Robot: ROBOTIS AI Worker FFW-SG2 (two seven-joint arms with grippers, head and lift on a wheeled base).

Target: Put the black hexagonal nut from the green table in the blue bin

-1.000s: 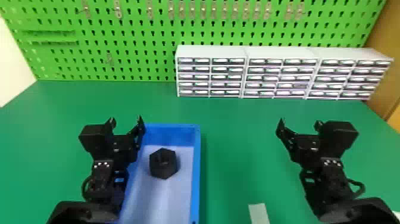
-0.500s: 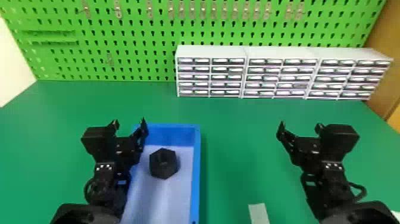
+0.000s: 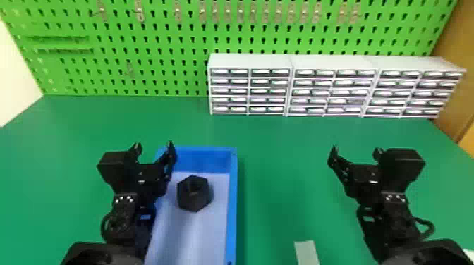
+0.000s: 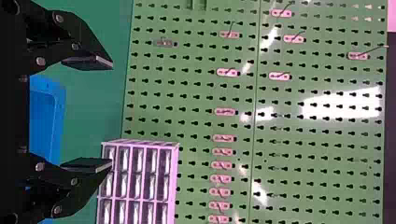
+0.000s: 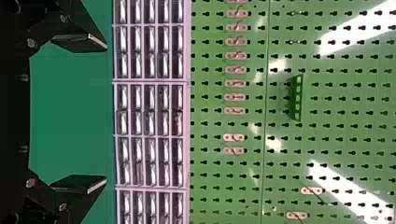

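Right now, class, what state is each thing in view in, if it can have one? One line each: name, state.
Black hexagonal nut: inside the bin, unheld
Blue bin: open-topped, holding the nut
Left gripper: open, empty
Right gripper: open, empty
Drawers: shut

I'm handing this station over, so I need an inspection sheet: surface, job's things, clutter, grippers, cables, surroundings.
Surface: flat green table, no damage seen
Job's things: black hexagonal nut lying inside blue rectangular bin
Clutter: pale flat strip, front of table
Grippers: black left gripper open at bin's left side; black right gripper open, right of bin
Cables: black cable loops behind both grippers
Surroundings: green perforated pegboard with metal hooks; white drawer cabinets
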